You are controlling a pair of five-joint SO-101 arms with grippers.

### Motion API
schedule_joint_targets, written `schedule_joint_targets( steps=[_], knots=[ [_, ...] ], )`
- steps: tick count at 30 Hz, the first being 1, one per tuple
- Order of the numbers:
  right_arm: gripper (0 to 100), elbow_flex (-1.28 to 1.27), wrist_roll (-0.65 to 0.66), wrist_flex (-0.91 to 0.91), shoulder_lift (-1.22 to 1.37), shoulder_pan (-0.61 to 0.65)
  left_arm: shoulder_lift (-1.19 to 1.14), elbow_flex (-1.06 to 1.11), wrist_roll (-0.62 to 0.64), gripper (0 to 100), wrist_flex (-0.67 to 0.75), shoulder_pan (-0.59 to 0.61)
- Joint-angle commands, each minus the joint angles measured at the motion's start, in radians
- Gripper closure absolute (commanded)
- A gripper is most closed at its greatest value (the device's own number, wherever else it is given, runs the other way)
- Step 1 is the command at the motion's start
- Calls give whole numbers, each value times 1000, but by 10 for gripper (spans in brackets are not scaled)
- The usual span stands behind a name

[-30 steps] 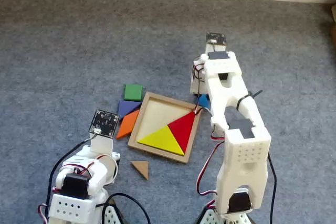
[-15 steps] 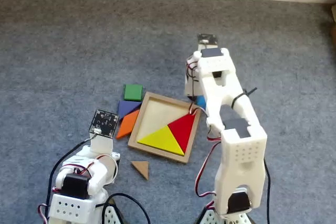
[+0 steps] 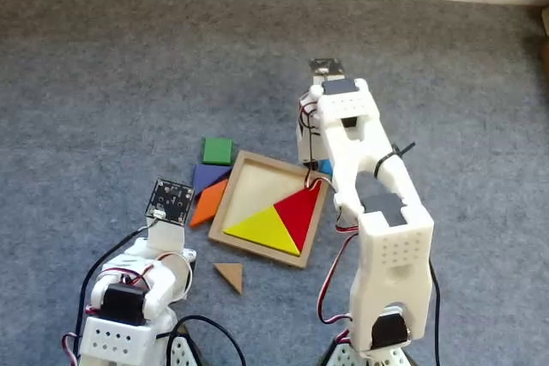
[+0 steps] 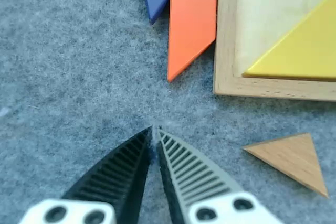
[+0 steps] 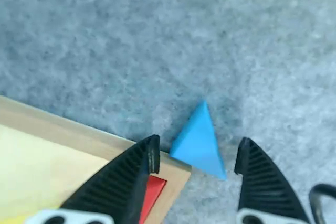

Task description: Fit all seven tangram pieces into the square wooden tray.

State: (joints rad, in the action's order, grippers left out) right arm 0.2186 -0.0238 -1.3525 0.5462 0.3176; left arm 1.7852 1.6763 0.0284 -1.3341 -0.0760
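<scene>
The square wooden tray (image 3: 233, 189) lies mid-carpet and holds a yellow triangle (image 3: 262, 228) and a red triangle (image 3: 300, 209). Against its left side lie a green square (image 3: 217, 150), a dark blue triangle (image 3: 207, 176) and an orange parallelogram (image 3: 208, 203). A small wooden triangle (image 3: 230, 275) lies in front of the tray. A light blue triangle (image 5: 199, 142) sits just off the tray's far right corner, between the open fingers of my right gripper (image 5: 197, 158). My left gripper (image 4: 155, 135) is shut, over bare carpet between the orange parallelogram (image 4: 192, 20) and the wooden triangle (image 4: 290, 158).
Grey carpet spreads all around the tray, with wide free room at the far side and the left. A pale wall edge runs along the back. The right arm's body (image 3: 377, 203) stretches along the tray's right side.
My right arm has shifted a little and turned, keeping its gripper over the light blue triangle. The left arm and all pieces stayed put.
</scene>
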Motion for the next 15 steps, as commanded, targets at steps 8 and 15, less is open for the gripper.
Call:
schedule_joint_targets(
  steps=[8, 15],
  knots=[
    [760, 18, 86, -38, -13, 7, 22, 19, 9, 995, -5, 10],
    [763, 16, 109, -15, 13, -13, 22, 19, 9, 995, -5, 10]
  ],
)
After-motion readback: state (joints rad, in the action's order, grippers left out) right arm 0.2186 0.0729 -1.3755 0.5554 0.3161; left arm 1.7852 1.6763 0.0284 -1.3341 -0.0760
